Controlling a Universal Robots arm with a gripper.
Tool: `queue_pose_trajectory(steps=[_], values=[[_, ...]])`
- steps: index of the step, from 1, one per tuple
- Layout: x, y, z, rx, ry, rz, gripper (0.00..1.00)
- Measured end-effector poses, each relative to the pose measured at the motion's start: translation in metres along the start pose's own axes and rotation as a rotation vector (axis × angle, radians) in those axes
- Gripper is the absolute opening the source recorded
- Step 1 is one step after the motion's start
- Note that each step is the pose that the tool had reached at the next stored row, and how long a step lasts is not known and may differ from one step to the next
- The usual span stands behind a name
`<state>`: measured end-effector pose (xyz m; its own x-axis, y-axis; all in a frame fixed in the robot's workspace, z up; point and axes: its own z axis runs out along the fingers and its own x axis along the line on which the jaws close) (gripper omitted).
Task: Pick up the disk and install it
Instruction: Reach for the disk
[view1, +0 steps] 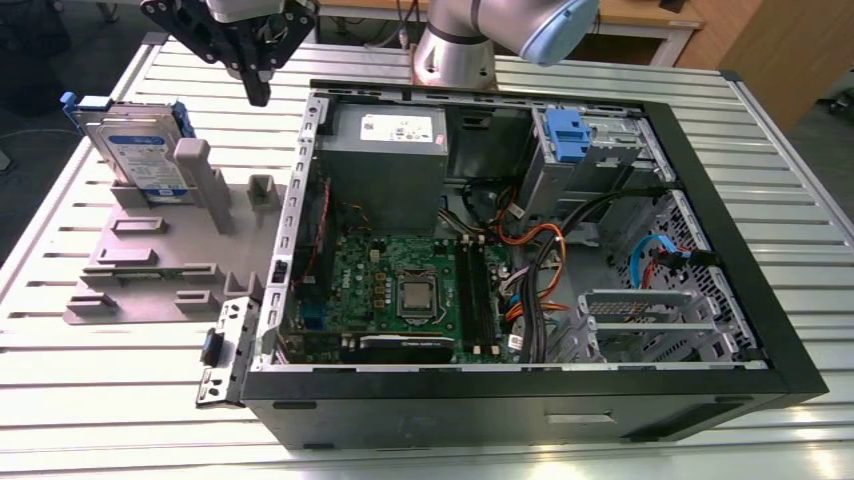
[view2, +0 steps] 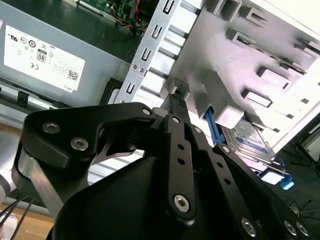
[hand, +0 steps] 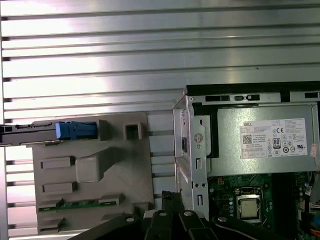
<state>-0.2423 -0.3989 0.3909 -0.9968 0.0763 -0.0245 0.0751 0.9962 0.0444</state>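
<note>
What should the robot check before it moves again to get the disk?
1. Disk stands upright in the grey stand: ok.
2. Hand holds nothing: ok.
3. Hand above the disk: not ok, it hangs between the stand and the computer case.
4. Hand open for grabbing: not ok, shut.
5. Computer case side open: ok.
6. Free slot for the disk: cannot tell.

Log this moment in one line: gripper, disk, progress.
gripper: shut, empty, hovering between stand and computer case | disk: upright in stand, not gripped | install: not done
</note>
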Motion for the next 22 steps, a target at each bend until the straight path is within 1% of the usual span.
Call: queue_pose_trajectory(steps=[7,22], values=[[0.0048,-0.0004,0.0,0.0,0.0001,0.0,0.11],[0.0122,-0.0009,-0.0001,0.0,0.0,0.0,0.11]])
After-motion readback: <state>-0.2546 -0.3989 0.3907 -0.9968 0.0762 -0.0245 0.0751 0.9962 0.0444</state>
